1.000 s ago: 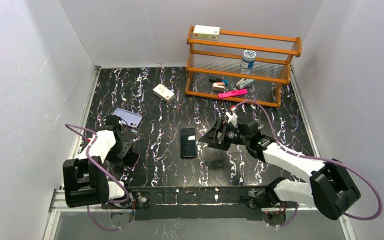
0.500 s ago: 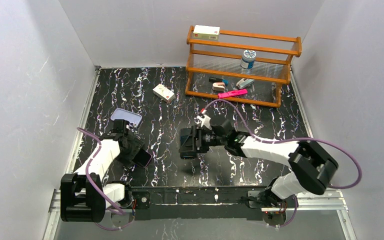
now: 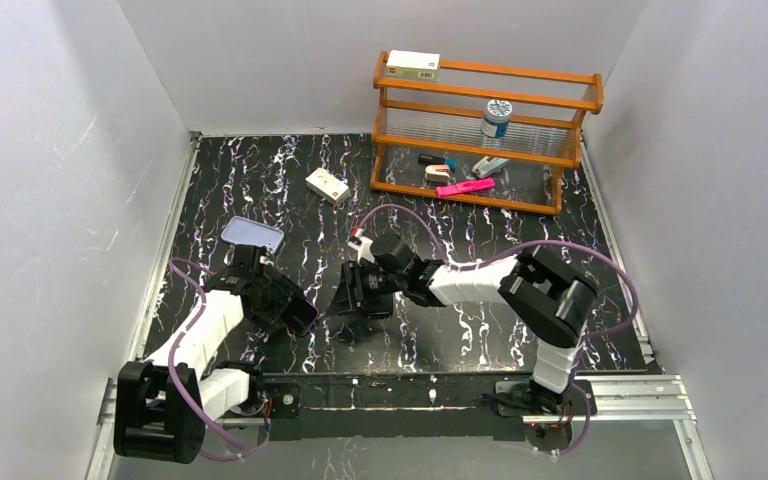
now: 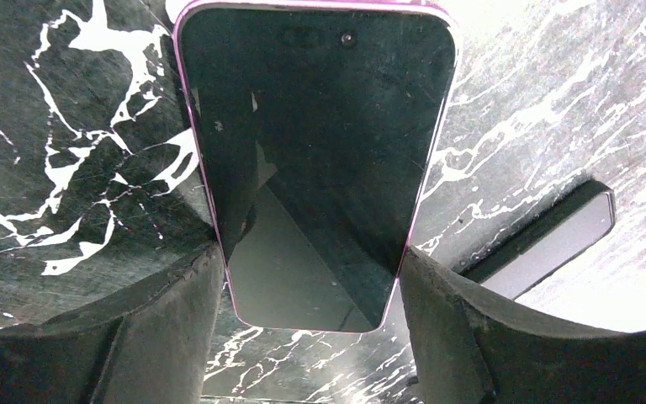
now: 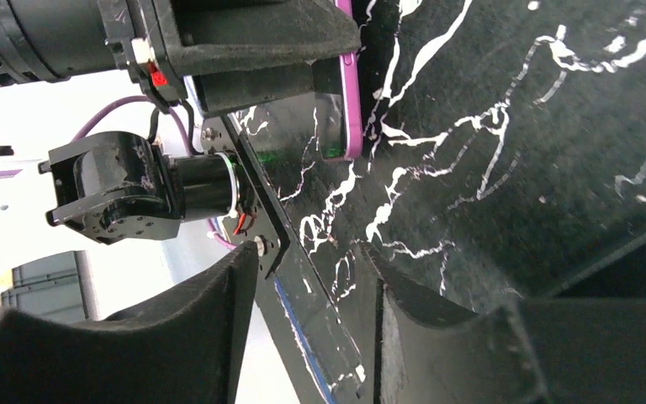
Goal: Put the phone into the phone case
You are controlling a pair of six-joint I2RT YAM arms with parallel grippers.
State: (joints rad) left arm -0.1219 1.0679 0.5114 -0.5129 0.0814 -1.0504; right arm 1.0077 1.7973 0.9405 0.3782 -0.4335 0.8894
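The phone has a glossy dark screen and a thin pink-purple rim. My left gripper is shut on its long edges and holds it above the table. In the top view the left gripper and the phone are left of centre. The lavender phone case lies flat behind them, apart from both grippers. My right gripper is open and empty, just right of the phone. In the right wrist view the right gripper faces the phone's purple edge.
A black flat slab lies on the table, mostly hidden under my right gripper in the top view. A wooden rack with small items stands at the back right. A small white box lies behind the centre.
My right gripper has swept left over the black slab, toward my left gripper. My left arm has carried the phone right and nearer the centre. The case has not moved.
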